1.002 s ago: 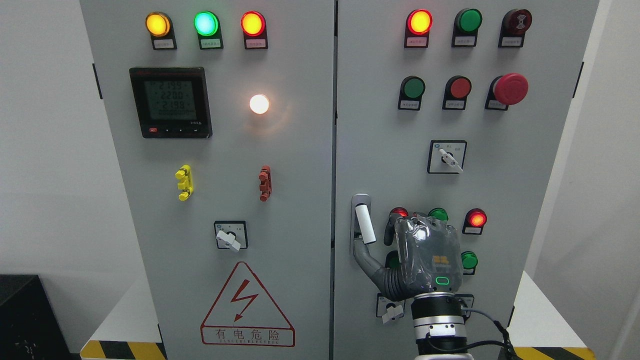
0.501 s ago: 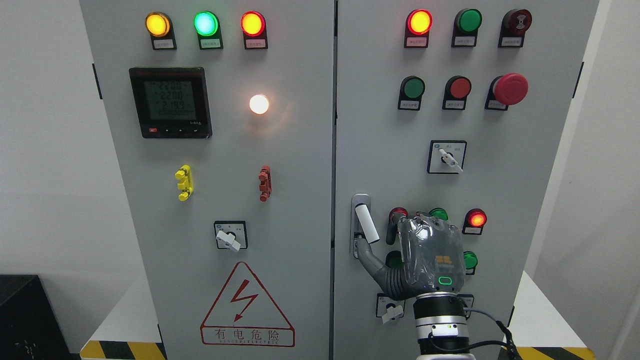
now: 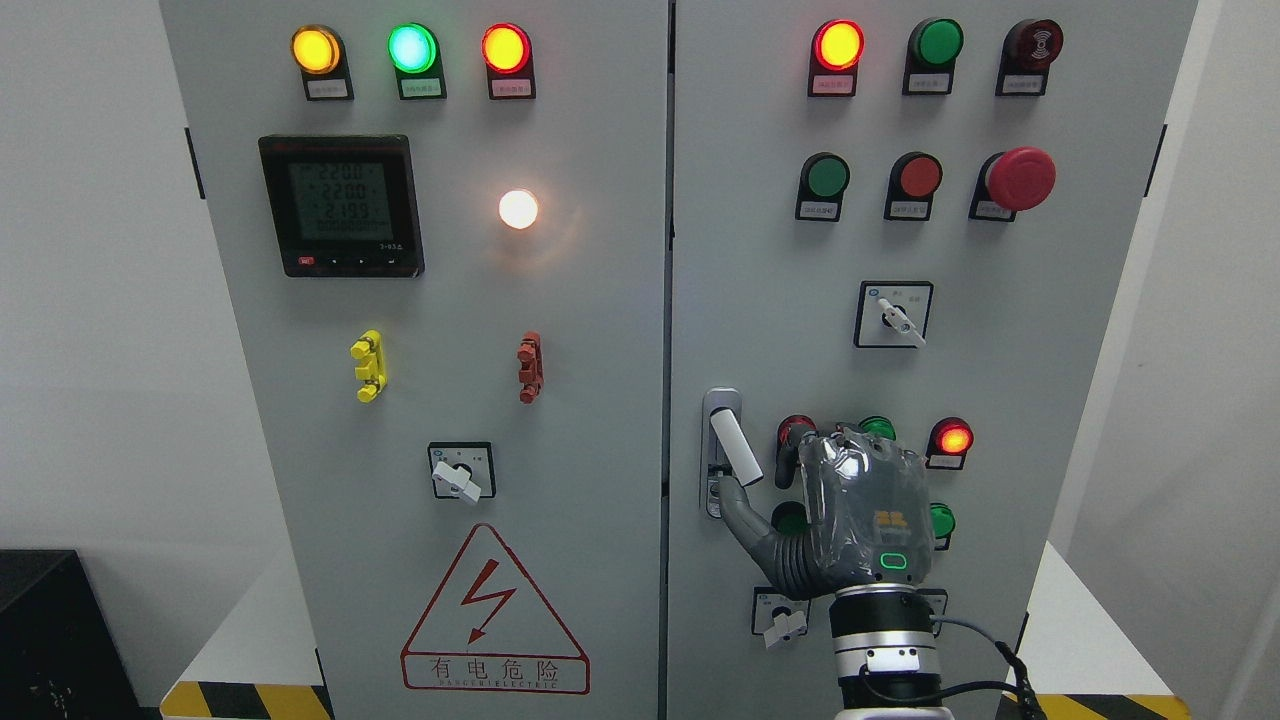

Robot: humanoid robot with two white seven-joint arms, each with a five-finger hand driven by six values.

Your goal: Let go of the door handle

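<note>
A grey electrical cabinet [image 3: 560, 400] with two doors is seen head-on, standing on a white desk [image 3: 235, 625] whose front edge is marked with yellow and black stripes. Plain white walls are seen on both sides, and a dark object [image 3: 60, 640] is cut off at the lower left corner.

On the left door a digital meter [image 3: 341, 205], three lit lamps along the top, a glowing white lamp [image 3: 518, 208], a yellow clip [image 3: 368, 365], a red clip [image 3: 530, 367], a rotary switch [image 3: 461, 470] and a triangular warning sign [image 3: 494, 610] are mounted. On the right door coloured buttons, a red mushroom stop button [image 3: 1020, 178] and a second rotary switch [image 3: 895, 313] are carried.

The door handle [image 3: 735, 448], a white lever, is set in a metal plate near the left edge of the right door, tilted with its lower end swung to the right. The right robot hand [image 3: 860, 510] is raised in front of the door just right of the handle, its back turned to the camera. Its thumb [image 3: 740, 505] is stretched up and to the left, ending just below the lever's lower end; whether contact is made cannot be told. The fingers are curled away from the camera, and what they close on, if anything, is hidden by the back of the hand. Several buttons and a lower switch [image 3: 785, 620] are partly covered by the hand and wrist. The labels are too small to be read.
</note>
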